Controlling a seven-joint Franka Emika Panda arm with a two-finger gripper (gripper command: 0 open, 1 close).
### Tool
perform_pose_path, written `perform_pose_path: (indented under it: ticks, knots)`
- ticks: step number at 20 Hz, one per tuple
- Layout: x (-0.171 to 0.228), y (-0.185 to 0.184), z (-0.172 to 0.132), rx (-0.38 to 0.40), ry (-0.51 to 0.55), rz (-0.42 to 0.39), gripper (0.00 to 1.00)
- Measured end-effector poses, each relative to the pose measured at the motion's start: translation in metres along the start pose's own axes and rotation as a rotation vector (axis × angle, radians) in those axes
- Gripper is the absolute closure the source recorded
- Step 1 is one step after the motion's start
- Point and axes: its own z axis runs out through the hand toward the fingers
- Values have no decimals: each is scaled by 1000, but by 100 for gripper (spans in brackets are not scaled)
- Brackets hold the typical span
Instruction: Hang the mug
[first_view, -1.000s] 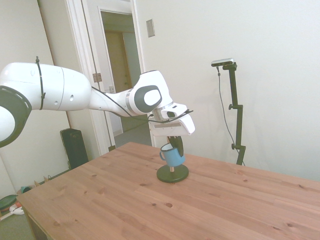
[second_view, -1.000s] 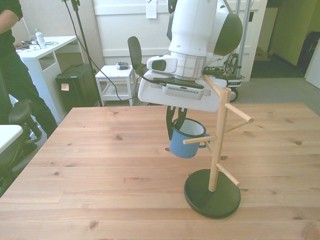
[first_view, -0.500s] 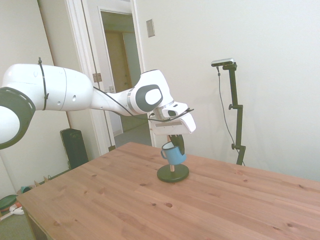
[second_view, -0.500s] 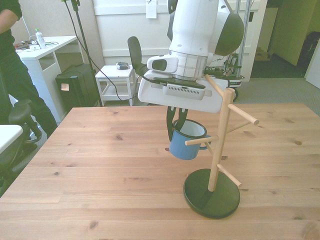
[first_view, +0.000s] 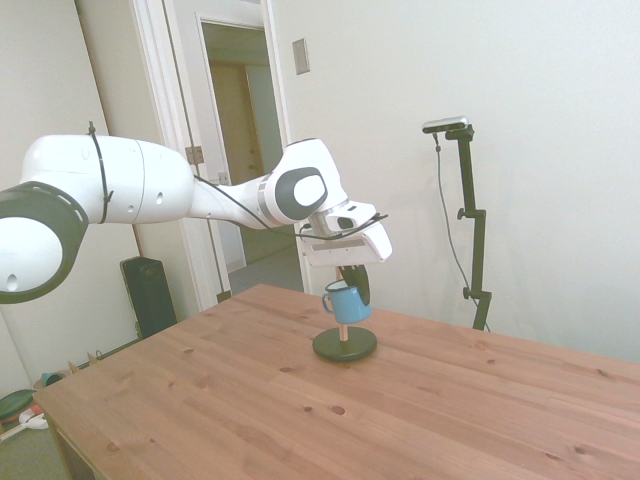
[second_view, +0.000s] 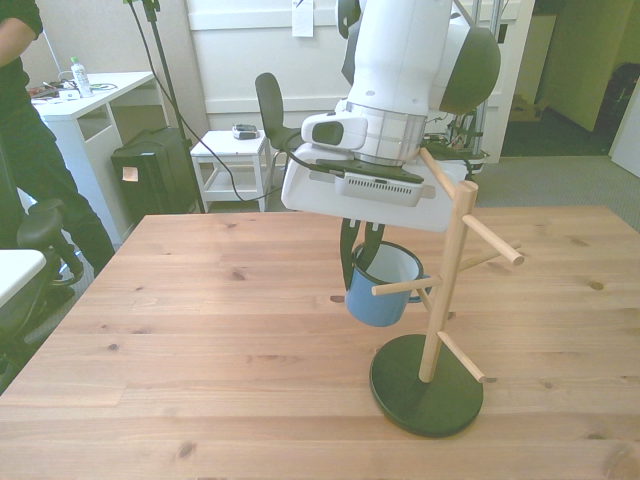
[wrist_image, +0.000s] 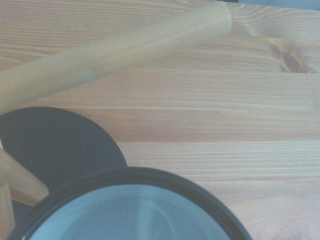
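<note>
Though carried clear above the wooden desk (second_view: 200, 330) to the wooden peg stand on a dark round base (second_view: 446, 290), the small light-blue enamel mug (second_view: 380, 290) is not yet hung, I judge. The white arm (second_view: 410, 70) reaches down; its tool (second_view: 358, 245) pinches the mug's rim beside a peg.
</note>
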Motion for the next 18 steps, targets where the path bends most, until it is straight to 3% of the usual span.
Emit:
perform_pose_path:
  ticks: [12,18]
  knots:
    - [-1,-3,3,8,5,-13,100]
    - [0,-1,5,60,-45,-75,100]
